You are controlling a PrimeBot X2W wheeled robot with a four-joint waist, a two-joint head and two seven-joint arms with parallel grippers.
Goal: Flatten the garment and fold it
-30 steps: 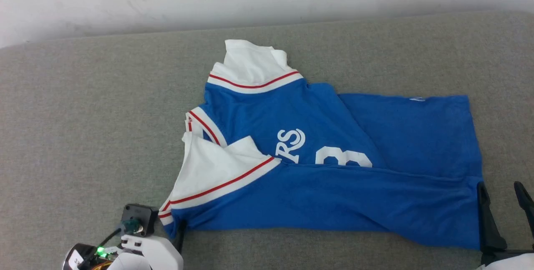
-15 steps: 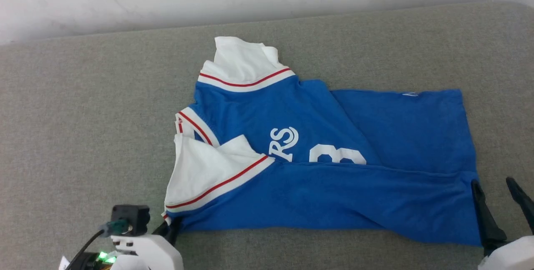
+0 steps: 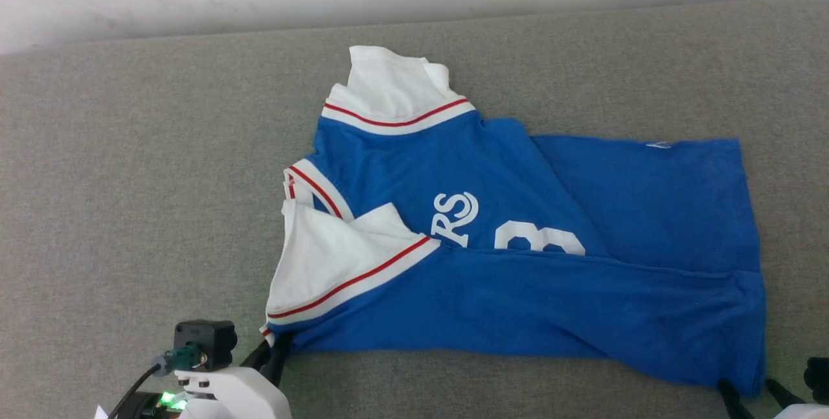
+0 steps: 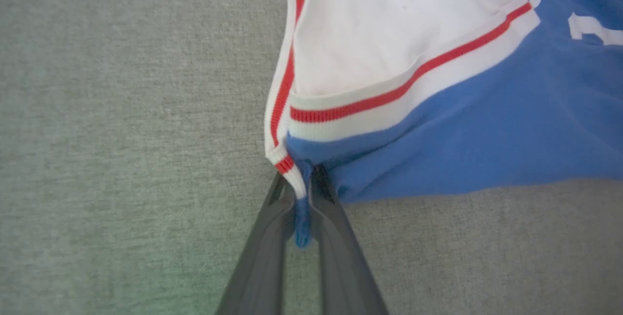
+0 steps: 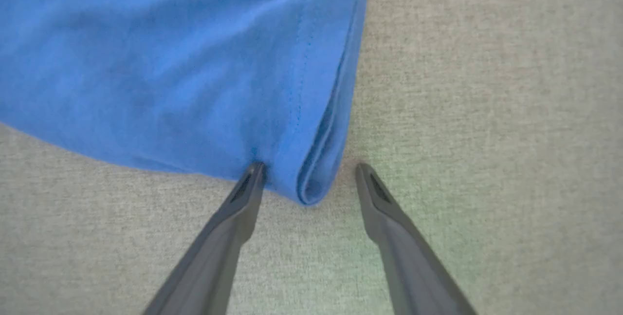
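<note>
Risk of slipping on the left: only a sliver of the garment [image 3: 518,302], at its sleeve-side corner, pinched between the closed fingers of the left gripper [image 4: 304,178], easily lost under a hard tug. Risk of a one-layer grab on the right: right gripper [image 5: 309,174] spread wide, straddling the folded hem corner, one finger seemingly touching cloth. Lies half-folded across the grey bench [image 3: 129,179], near edge toward both grippers.

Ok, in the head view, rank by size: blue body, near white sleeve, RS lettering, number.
1. Blue body
2. Near white sleeve
3. RS lettering and the half-hidden number look alike; unranked.
</note>
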